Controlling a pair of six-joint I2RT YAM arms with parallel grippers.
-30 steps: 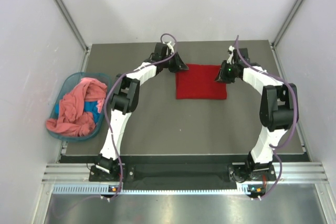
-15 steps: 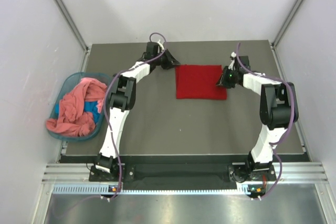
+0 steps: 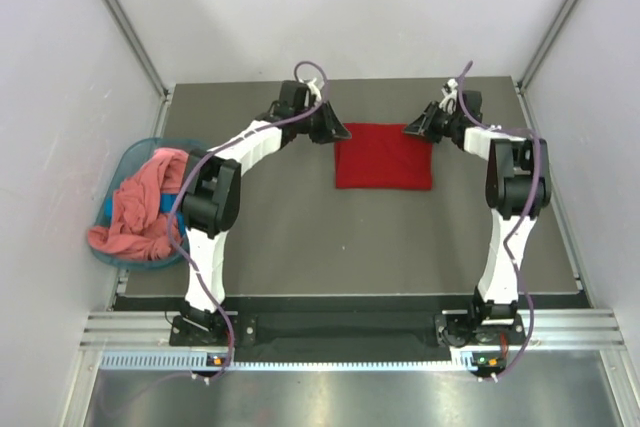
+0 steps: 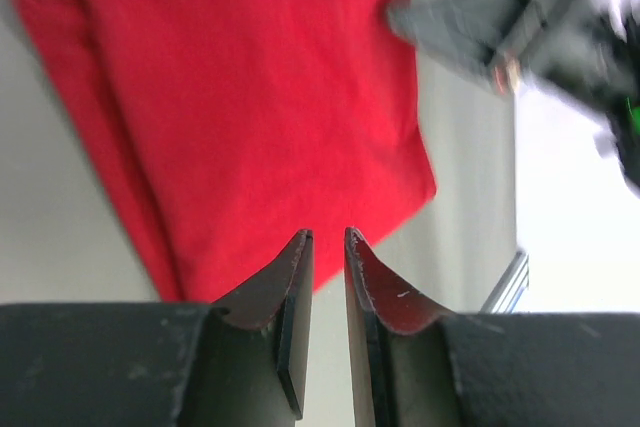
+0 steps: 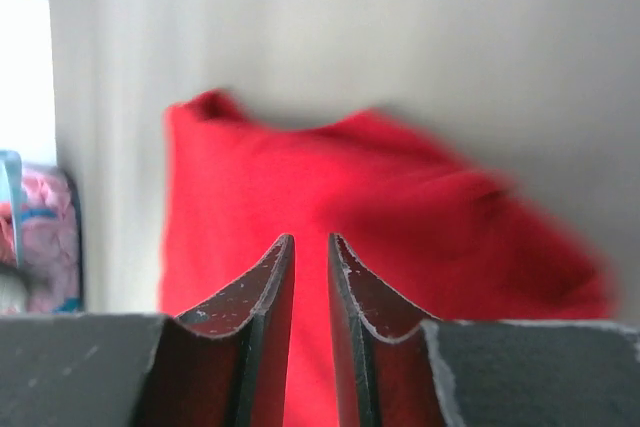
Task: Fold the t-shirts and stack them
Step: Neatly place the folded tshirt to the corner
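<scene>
The deep red t-shirt [image 3: 383, 155] lies folded into a flat rectangle at the far middle of the dark mat. It also shows in the left wrist view [image 4: 250, 117] and the right wrist view [image 5: 380, 197]. My left gripper [image 3: 338, 130] [image 4: 328, 235] is at its far left corner, jaws almost together with nothing between them. My right gripper [image 3: 415, 129] [image 5: 310, 239] is at the far right corner, jaws also almost together and empty. The salmon-pink t-shirt [image 3: 145, 202] lies crumpled in the teal basket [image 3: 128, 157] at the left.
The basket sits off the mat's left edge, against the left wall; something blue lies under the pink cloth. White walls close in the far, left and right sides. The right arm's wrist [image 4: 520, 17] shows blurred in the left wrist view.
Both grippers have moved to the far corners of the red shirt: the left swung out left and came back, the right moved from the right edge up to the far right corner. The shirt lies unchanged.
</scene>
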